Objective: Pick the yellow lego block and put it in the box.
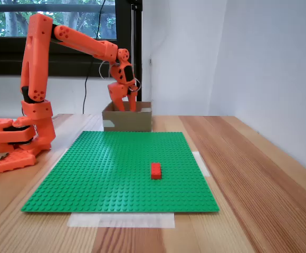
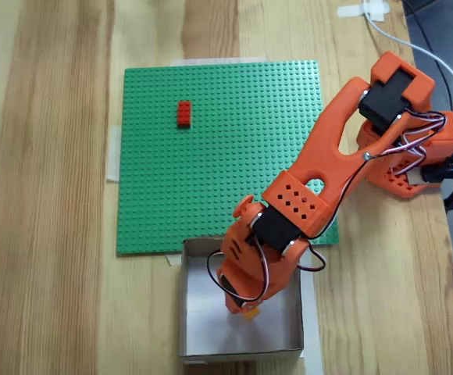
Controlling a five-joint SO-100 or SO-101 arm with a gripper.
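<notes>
The box (image 2: 199, 344) is brown cardboard with low walls and stands just past the green baseplate's edge; in a fixed view the box (image 1: 127, 122) is at the back. My gripper (image 2: 240, 306) hangs inside its opening, pointing down. A bit of the yellow lego block (image 2: 251, 314) peeks out at the fingertips, let go by the opening jaws. In the side fixed view my gripper (image 1: 125, 107) dips behind the box rim, which hides the block.
A red lego brick (image 1: 156, 170) sits on the green baseplate (image 1: 116, 174); from above the red brick (image 2: 184, 114) is near the plate's (image 2: 226, 156) far left. The arm's base (image 1: 10, 139) stands on the wooden table beside the plate.
</notes>
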